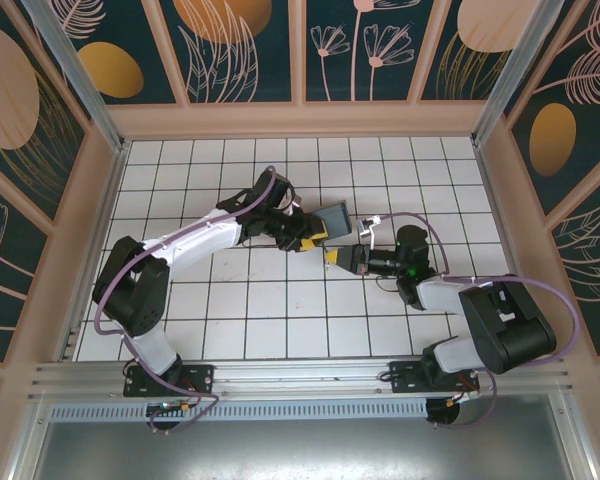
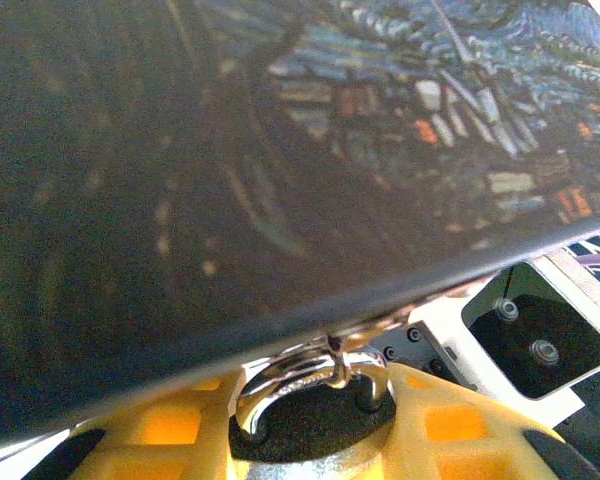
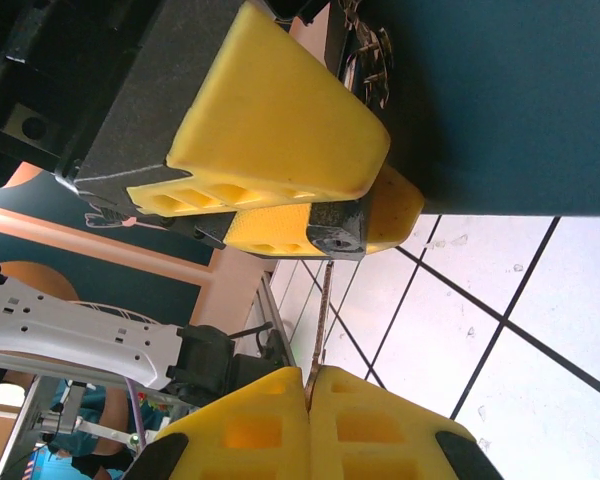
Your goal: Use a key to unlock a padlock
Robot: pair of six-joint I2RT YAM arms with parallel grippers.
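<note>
Top external view, mid-table: the left gripper (image 1: 307,238), reaching in from the left, is clamped on a small dark metal padlock (image 3: 336,233) just beside the tilted blue-and-yellow swirl-painted box (image 1: 333,217). The right gripper (image 1: 332,258) meets it nose to nose from the right over the white tiled tabletop (image 1: 230,300). In the left wrist view, the lock's dark body sits between the yellow fingers (image 2: 170,425), with its silver curved shackle (image 2: 310,380) pointing up at the underside of the box and apparently seated at both ends. In the right wrist view, the right gripper's yellow fingers are pressed together on a thin pale grey metal key (image 3: 323,310). The blade runs straight out from the fingertips toward the padlock's keyhole face, which looks back down at that gripper. The key's long axis looks in line with the keyway and its tip reaches the lock's bottom face. Whether it has entered cannot be told. The right arm carries the key, so the coming push and twist looks to be its work along that line, while the left arm steadies the lock.
</note>
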